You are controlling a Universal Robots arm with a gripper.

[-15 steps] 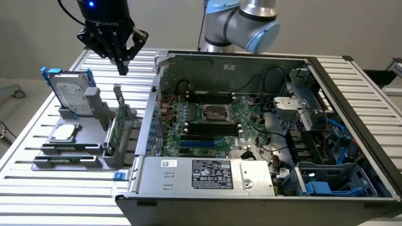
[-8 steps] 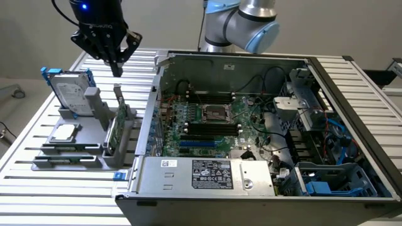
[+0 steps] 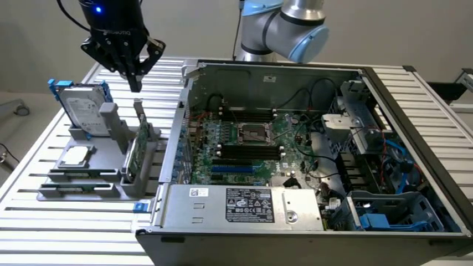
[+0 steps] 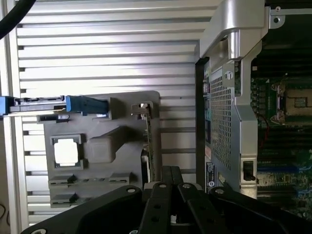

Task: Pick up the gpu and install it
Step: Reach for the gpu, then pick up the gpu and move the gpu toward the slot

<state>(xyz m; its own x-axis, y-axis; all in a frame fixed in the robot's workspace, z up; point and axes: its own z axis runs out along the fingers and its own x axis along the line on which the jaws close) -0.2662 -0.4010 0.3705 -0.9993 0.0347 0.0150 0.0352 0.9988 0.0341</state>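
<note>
Over on the exterior view's left, gripper (image 3: 136, 85) hangs above the gray holder (image 3: 96, 166), fingers pinched together, nothing btwn them. Directly below, w/ clear air between, gpu (image 3: 135, 149) stands on edge in its slot, green face showing. Hard drive (image 3: 77, 105) is near it, open pc case (image 3: 185, 111) just beside. Wrist view: gripper (image 4: 170, 181) tips closed, gpu (image 4: 150, 139) edge-on dead ahead in the gray holder. Looks light, thin and stiff but fragile; I'd pinch the top edge across both faces, clear of components & connector.
</note>
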